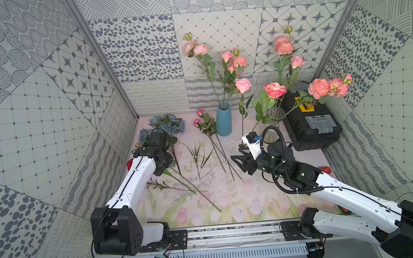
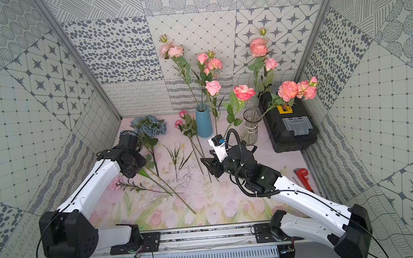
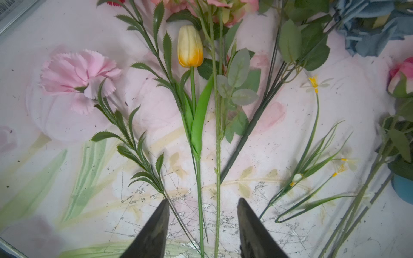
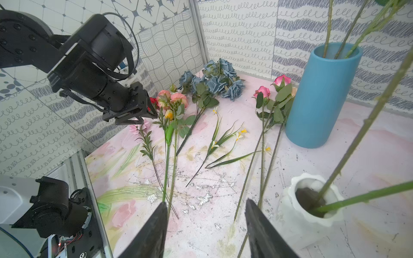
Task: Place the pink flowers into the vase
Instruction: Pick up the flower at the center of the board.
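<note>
Your left hand [image 3: 202, 201] hangs over the worktop [image 3: 357, 89], fingers parted well above two stems. One belongs to the pink flowers [image 3: 218, 156], whose blooms lie ahead of it; the other, just beside it, is a yellow tulip [image 3: 190, 47]. Close now and you will likely grasp neither. Your right hand [image 4: 206, 202], parted and empty, hovers beside the white vase [image 4: 287, 204], which holds two stems. Beyond it, the blue vase [image 4: 321, 96] holds several.
</note>
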Robot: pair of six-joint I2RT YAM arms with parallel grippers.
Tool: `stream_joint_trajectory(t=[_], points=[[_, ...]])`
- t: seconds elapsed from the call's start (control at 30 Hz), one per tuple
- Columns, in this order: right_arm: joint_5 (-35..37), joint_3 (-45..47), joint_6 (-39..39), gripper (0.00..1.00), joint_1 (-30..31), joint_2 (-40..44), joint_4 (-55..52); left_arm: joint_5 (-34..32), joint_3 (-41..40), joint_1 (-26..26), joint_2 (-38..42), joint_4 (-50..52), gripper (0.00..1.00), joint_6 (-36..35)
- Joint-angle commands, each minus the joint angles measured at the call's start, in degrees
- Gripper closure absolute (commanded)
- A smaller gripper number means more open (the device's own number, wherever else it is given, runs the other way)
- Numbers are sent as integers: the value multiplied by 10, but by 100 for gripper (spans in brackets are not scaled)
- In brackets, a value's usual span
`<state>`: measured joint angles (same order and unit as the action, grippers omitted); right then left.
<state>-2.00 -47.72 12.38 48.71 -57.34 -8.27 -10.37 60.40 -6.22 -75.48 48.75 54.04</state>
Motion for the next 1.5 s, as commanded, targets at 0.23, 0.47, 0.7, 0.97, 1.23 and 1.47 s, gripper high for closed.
stream_joint_trajectory(t=[0.23, 0.47, 0.7, 0.97, 1.23, 1.47], points=[[5, 7, 9, 44, -6, 11, 30, 20, 36, 106, 41, 20, 49, -24], [8, 14, 18, 43, -7, 9, 39, 68, 5, 105, 8, -10, 49, -23], [-3, 10, 15, 43, -8, 4, 35, 104, -21, 100, 3, -52, 51, -25], [-12, 20, 9, 43, -9, -2, 41, 76, -28, 124, 1, 6, 51, -4], [-15, 31, 6, 43, -14, 11, 40, 115, -48, 114, -45, -64, 51, 5], [-11, 41, 12, 43, -21, 26, 38, 102, -57, 108, -77, -89, 51, 10]])
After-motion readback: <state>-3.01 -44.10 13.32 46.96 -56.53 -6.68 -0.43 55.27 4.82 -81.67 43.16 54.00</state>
